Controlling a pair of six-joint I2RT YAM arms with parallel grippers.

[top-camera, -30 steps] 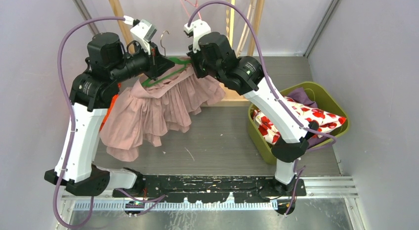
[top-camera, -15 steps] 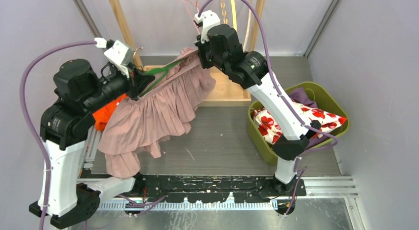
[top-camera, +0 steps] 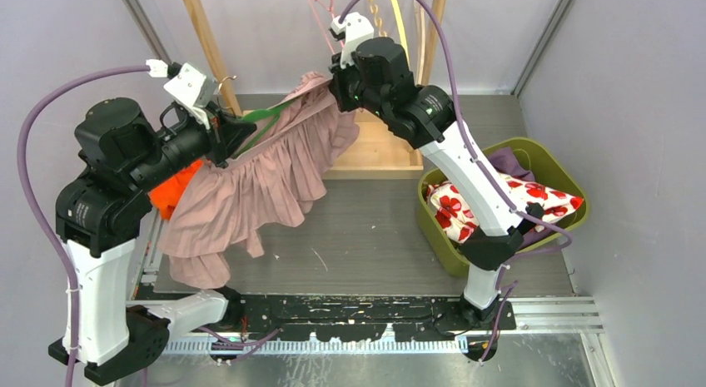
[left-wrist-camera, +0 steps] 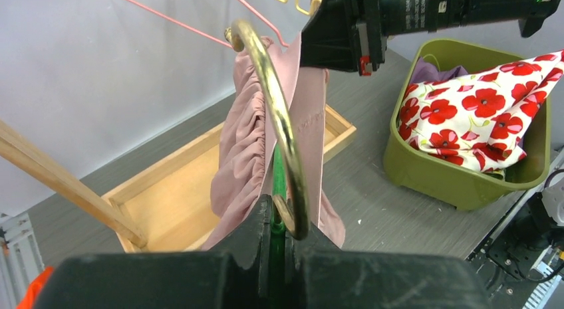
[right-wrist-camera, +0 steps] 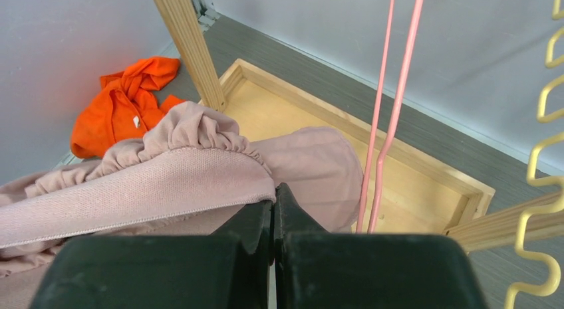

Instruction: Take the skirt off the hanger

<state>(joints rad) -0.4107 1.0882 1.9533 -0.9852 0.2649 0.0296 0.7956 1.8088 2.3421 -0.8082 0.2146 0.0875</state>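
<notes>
Near the wooden rack, left fingers (left-wrist-camera: 256,226) clamp hanger (left-wrist-camera: 276,109), right fingers (right-wrist-camera: 259,219) skirt (top-camera: 250,187).

The dusty-pink pleated skirt (top-camera: 258,183) is soft matt cloth; the brass-coloured hanger hook (left-wrist-camera: 282,123) is glossy metal; the pale shallow tray (left-wrist-camera: 166,203) is bare wood.

Robot lab cell: plain grey walls (top-camera: 624,71), aluminium-railed table (top-camera: 366,229), black arm mounting plate (top-camera: 350,308)

White-and-black jointed arms (top-camera: 104,275) with thick purple cables (top-camera: 100,71) and white wrist camera housings (top-camera: 193,85)
</notes>
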